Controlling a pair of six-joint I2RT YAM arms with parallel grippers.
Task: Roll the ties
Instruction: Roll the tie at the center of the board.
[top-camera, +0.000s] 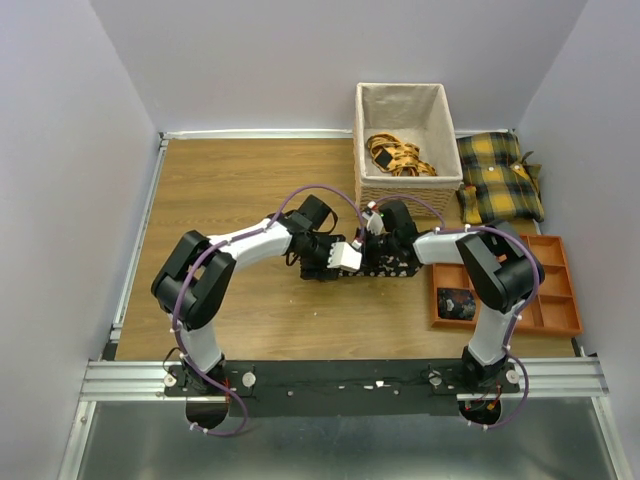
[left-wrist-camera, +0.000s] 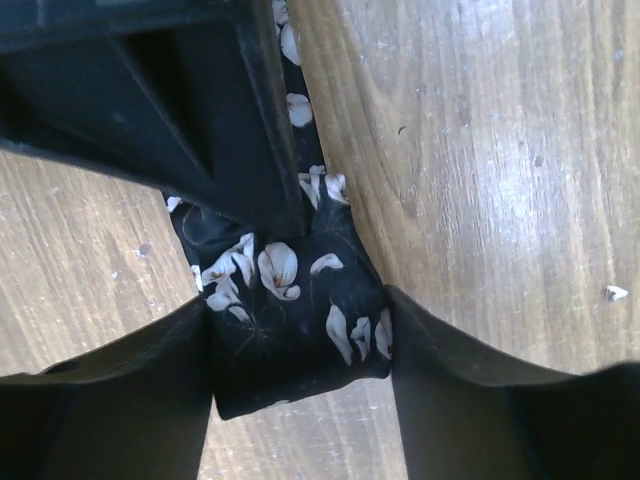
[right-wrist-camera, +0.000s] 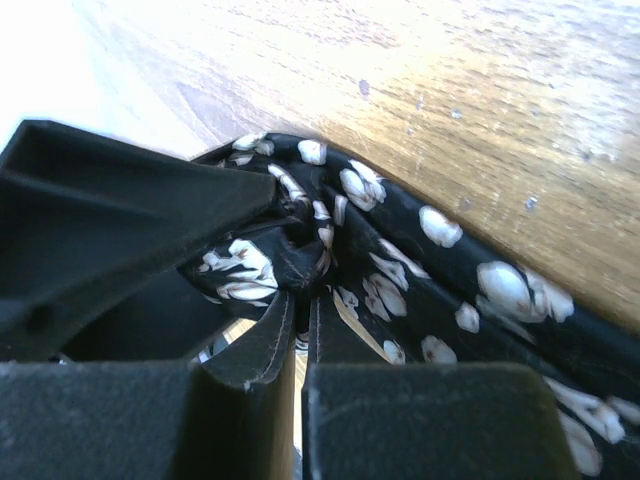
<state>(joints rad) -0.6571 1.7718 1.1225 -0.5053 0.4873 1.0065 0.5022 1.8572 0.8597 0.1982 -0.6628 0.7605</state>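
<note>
A black tie (left-wrist-camera: 280, 270) with small white flowers lies bunched on the wooden table where both arms meet (top-camera: 365, 258). My left gripper (left-wrist-camera: 298, 340) has a finger pressed against each side of the tie's folded end. My right gripper (right-wrist-camera: 300, 330) is shut on a pinch of the same tie (right-wrist-camera: 430, 260), with stitched fabric edges squeezed between its nearly touching jaws. In the left wrist view the right gripper's black finger (left-wrist-camera: 150, 100) sits over the tie's far part. A second flowered tie, coiled small (top-camera: 456, 303), rests in a tray compartment.
An orange compartment tray (top-camera: 555, 285) stands at the right. At the back is a fabric-lined wicker basket (top-camera: 357, 140) holding yellow patterned strips (top-camera: 398, 155). Yellow-and-black plaid cushions (top-camera: 500, 175) lie behind the tray. White walls enclose the table.
</note>
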